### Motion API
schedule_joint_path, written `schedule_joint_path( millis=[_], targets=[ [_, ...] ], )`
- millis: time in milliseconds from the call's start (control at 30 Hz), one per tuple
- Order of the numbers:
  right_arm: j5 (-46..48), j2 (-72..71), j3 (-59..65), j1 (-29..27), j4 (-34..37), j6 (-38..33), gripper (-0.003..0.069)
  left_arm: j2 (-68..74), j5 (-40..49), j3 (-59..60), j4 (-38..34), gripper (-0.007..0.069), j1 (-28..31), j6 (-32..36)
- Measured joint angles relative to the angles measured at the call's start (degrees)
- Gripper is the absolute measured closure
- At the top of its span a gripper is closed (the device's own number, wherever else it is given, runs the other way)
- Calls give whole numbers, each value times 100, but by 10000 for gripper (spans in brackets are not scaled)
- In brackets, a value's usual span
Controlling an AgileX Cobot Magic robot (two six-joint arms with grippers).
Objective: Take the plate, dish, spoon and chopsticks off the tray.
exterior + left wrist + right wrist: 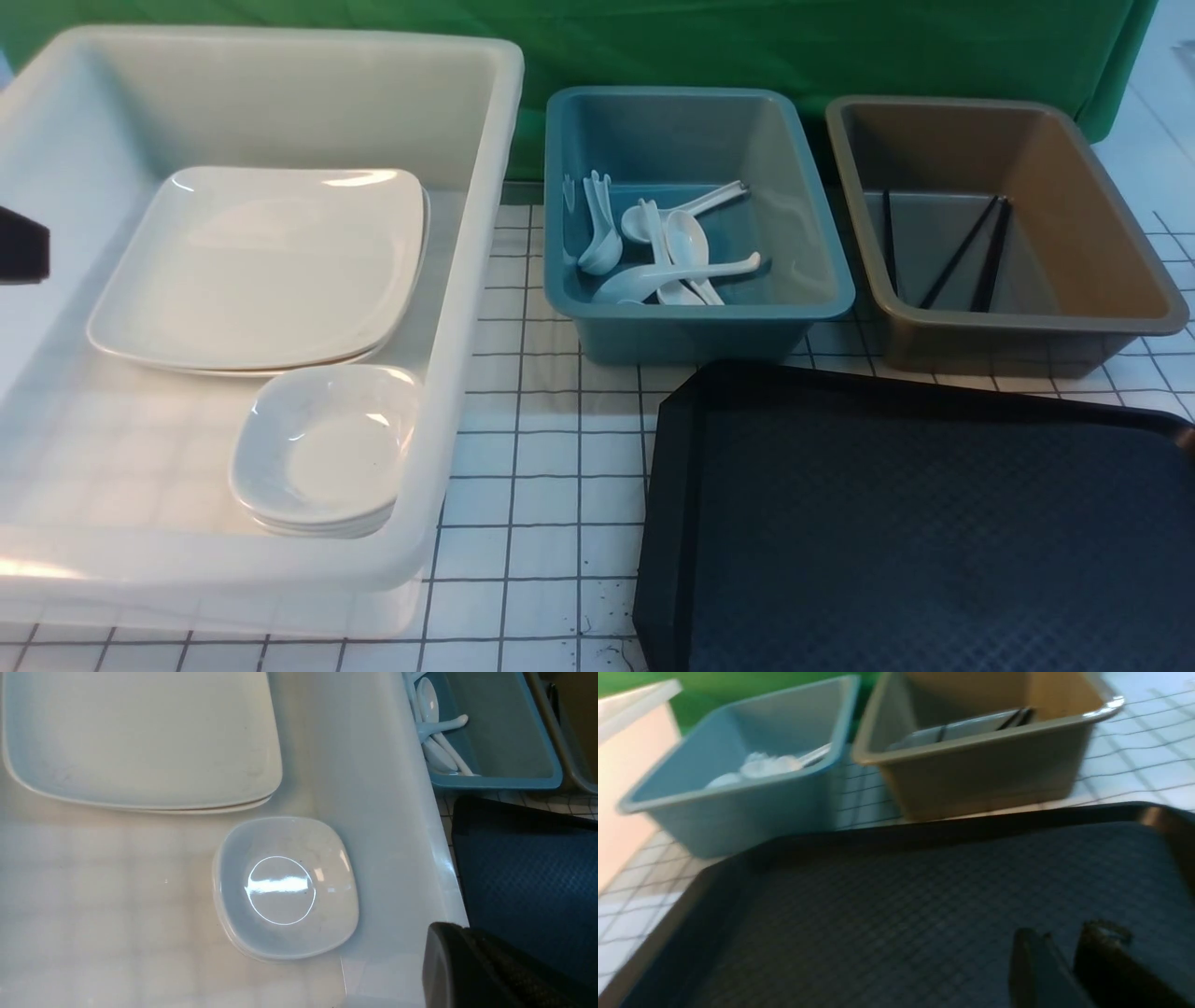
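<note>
The black tray [915, 523] lies at the front right with nothing on it; it also shows in the right wrist view [901, 896]. Two large white plates [261, 266] lie stacked in the white bin [280, 42], with a stack of small white dishes [322, 453] in front of them. Several white spoons [653, 252] lie in the blue bin [691, 331]. Black chopsticks [962, 252] lie in the brown bin [1027, 345]. My left gripper [19, 245] hangs over the white bin's left side; only one finger [467, 961] shows. My right gripper [1064, 942] hovers over the tray, jaws slightly apart and empty.
The three bins stand in a row along the back, before a green cloth. White gridded tabletop [541, 448] shows between the white bin and the tray. The right wrist view is blurred.
</note>
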Motion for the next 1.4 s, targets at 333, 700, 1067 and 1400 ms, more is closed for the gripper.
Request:
schedule_joint_path(
  millis=[333,700,1067,1400],
  targets=[
    [0,0,0,-214,0,0,452,0,-14,0,26,627,0,1],
    [283,0,-39,-214,0,-50,425,0,-14,0,199,627,0,58],
    [301,0,-39,-214,0,-793,419,0,-263,0,179,627,0,95],
    [301,0,-39,-214,0,-802,417,0,63,55,-76,627,-653,21]
  ],
)
